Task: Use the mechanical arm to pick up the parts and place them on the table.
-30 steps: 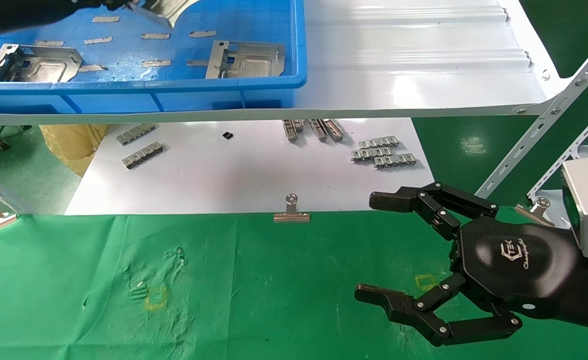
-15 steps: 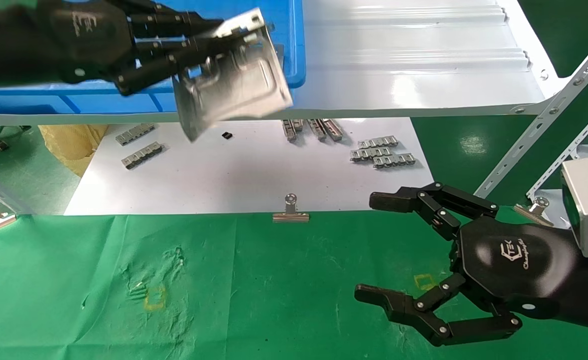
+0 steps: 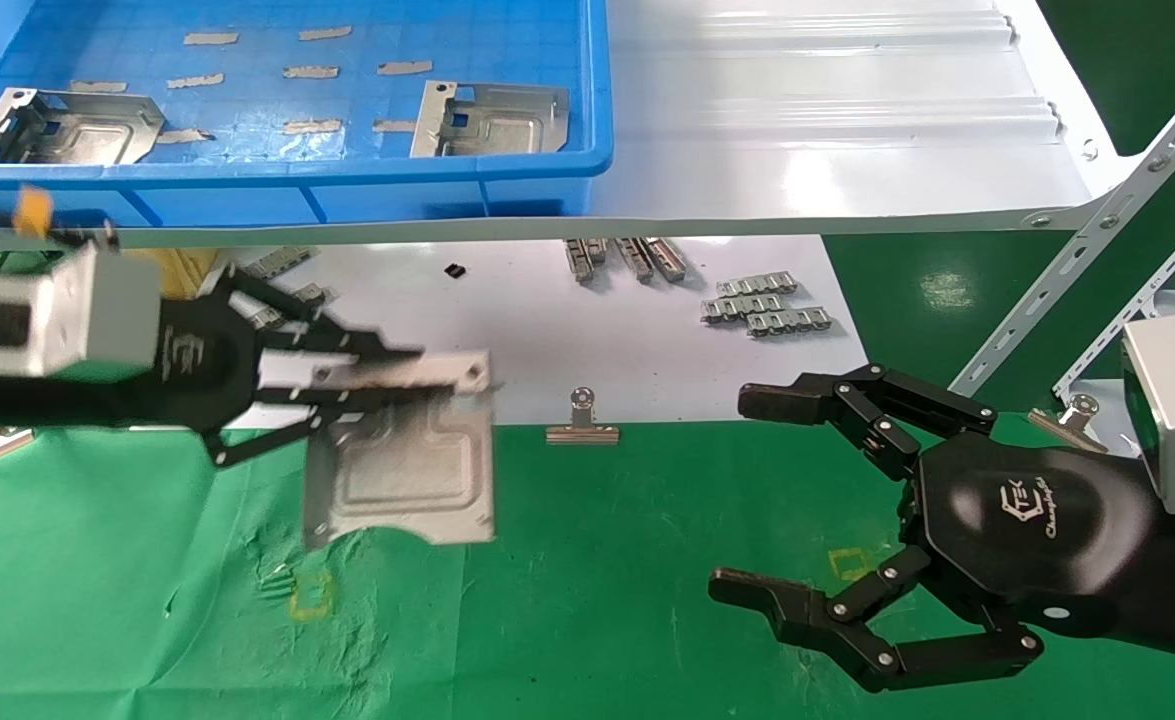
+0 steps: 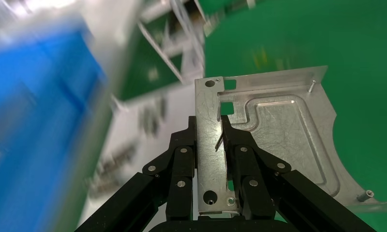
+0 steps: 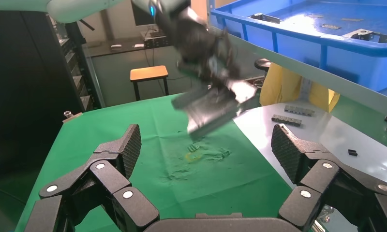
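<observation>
My left gripper, a black claw hand on a silver wrist, is shut on the folded flange of a silvery stamped plate. It holds the plate in the air above the green cloth table, over a yellow square mark. In the left wrist view the fingers clamp the flange from both sides, with the plate hanging beyond. Two more plates lie in the blue bin. My right gripper is open and empty above the cloth at the right.
A white board with grey link strips lies behind the cloth, under the glossy white shelf. A silver binder clip sits at the cloth's far edge. A second yellow mark lies under my right hand.
My left gripper has carried the plate out of the blue bin, down and toward me, and it is now over the green cloth. The right arm has not moved.
</observation>
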Controlling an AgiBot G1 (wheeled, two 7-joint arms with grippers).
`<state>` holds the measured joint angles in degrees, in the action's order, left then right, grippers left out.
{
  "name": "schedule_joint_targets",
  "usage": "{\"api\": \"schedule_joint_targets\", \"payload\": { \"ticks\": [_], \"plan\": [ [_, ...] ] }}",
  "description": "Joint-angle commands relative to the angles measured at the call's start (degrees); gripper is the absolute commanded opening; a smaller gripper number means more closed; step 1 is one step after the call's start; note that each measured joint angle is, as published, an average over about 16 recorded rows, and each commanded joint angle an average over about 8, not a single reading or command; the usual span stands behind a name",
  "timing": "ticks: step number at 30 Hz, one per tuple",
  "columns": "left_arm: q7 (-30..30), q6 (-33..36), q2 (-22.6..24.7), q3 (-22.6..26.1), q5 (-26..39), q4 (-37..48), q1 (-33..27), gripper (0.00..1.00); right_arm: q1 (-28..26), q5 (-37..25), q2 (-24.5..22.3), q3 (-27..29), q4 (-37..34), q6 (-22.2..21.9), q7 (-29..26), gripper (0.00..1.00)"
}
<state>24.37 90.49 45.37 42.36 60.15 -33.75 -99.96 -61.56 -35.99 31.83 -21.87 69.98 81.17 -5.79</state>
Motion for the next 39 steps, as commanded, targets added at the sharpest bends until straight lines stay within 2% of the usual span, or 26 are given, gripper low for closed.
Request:
{"api": "schedule_joint_targets", "payload": {
  "ticks": [1, 13, 14, 21, 22, 30, 39],
  "plan": [
    [2.3, -0.4, -0.8, 2.1, 1.8, 1.3, 0.7, 0.0, 0.0, 0.0, 0.0, 0.0, 0.0, 0.0, 0.0, 1.0],
    [15.3, -3.0, 2.7, 7.5, 9.8, 15.7, 2.6, 0.0, 0.0, 0.0, 0.0, 0.0, 0.0, 0.0, 0.0, 1.0],
    [16.1, -3.3, 3.1, 7.7, 10.1, 16.7, 2.8, 0.03, 0.0, 0.0, 0.0, 0.0, 0.0, 0.0, 0.0, 1.0],
    [20.8, -5.4, 5.3, 8.1, 10.9, 22.5, 3.8, 0.88, 0.0, 0.0, 0.0, 0.0, 0.0, 0.0, 0.0, 1.0],
    [21.5, -5.5, 5.5, 8.1, 11.1, 23.0, 3.8, 0.98, 0.0, 0.0, 0.0, 0.0, 0.0, 0.0, 0.0, 1.0],
    [24.6, -4.5, 6.5, 8.2, 11.2, 26.4, 3.2, 1.0, 0.0, 0.0, 0.0, 0.0, 0.0, 0.0, 0.0, 1.0],
    [17.9, 0.6, 4.9, 5.1, 5.9, 30.6, 2.6, 1.0, 0.0, 0.0, 0.0, 0.0, 0.0, 0.0, 0.0, 1.0]
  ]
}}
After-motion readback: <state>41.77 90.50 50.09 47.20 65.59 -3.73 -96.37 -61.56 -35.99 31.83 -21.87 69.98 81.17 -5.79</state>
